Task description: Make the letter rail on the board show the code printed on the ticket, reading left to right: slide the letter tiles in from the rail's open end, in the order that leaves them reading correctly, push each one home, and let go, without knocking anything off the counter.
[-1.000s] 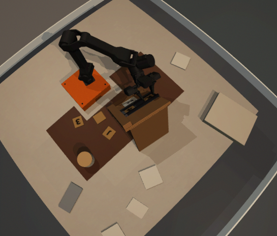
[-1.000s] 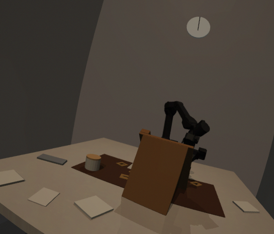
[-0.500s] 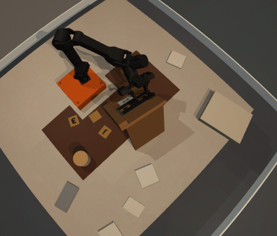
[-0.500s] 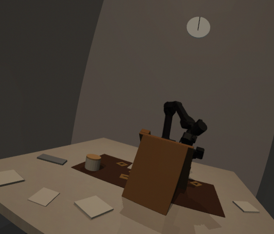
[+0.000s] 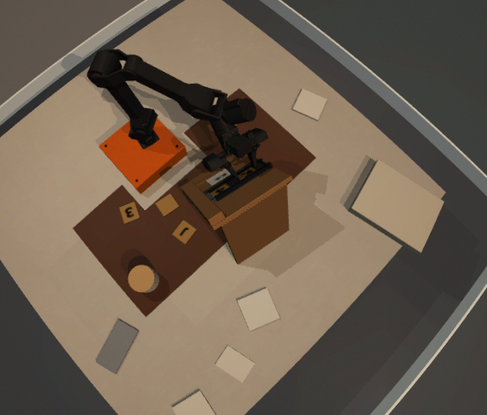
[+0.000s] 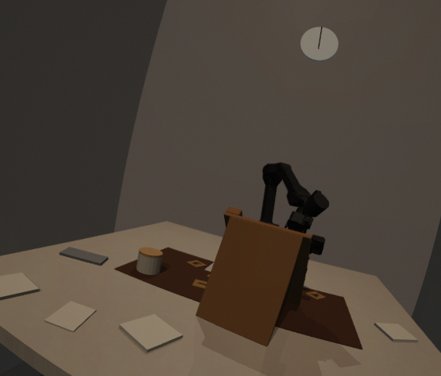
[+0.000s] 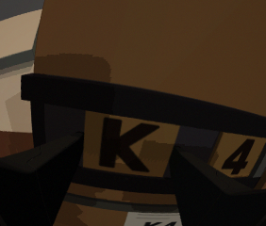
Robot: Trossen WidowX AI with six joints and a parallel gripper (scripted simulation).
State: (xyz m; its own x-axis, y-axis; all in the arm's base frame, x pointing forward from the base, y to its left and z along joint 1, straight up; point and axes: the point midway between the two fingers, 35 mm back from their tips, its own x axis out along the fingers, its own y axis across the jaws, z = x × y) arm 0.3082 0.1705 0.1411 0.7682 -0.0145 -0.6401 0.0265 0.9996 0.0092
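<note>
My gripper is shut on the tan K tile, which sits inside the black letter rail on the sloping brown board. A tile marked 4 sits further along the same rail, apart from the K. The white ticket lies just below the rail; only its top edge shows in the wrist view. In the exterior view the board hides the fingers. On the dark mat lie a 3 tile, a face-down tile and a J tile.
A tan-topped cylinder stands on the mat's near corner. The arm's orange base is left of the board. A large pale slab, a grey slab and several pale pads lie around the counter.
</note>
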